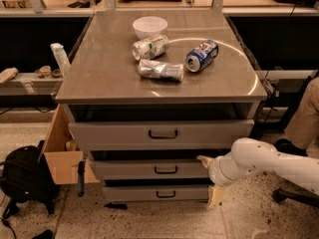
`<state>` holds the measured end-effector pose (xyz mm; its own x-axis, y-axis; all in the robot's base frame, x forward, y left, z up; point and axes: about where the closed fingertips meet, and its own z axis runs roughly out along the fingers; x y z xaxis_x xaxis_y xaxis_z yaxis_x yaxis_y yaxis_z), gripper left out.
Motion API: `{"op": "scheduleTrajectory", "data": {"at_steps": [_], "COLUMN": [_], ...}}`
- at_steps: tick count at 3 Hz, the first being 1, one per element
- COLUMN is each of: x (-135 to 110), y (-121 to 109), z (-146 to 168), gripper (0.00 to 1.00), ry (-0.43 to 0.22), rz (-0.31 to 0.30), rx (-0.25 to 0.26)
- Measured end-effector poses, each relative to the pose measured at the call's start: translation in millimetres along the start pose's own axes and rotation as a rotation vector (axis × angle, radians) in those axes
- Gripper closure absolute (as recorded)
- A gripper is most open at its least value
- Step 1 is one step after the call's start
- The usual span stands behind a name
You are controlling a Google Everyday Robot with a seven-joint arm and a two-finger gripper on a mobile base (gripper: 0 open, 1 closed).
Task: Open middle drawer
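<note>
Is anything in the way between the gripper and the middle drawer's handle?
Nothing visible does. The gripper sits at the right end of the middle drawer, and only the drawer's bare front panel lies between it and the black loop handle.

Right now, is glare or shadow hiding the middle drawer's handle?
Camera view: no; the black handle of the middle drawer stands out against its lit grey front. Camera view: shadow fills the gap above it; a bright glare arc curves over the tabletop by the blue can; the pincer, at that drawer's right end, is evenly lit.
</note>
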<state>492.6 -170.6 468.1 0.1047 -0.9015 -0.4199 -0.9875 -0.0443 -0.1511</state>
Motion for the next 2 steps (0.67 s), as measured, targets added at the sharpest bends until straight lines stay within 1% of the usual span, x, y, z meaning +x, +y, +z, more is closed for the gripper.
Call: {"op": "scheduleTrajectory", "data": {"at_steps": [1,2], "x": [8,9], "y": [-20,-22], "z": [15,28], "gripper": [0.00,0.00], "ry": [-0.001,0.006], "rz": [0.006,0.011], "rx": [0.009,-0.011]}}
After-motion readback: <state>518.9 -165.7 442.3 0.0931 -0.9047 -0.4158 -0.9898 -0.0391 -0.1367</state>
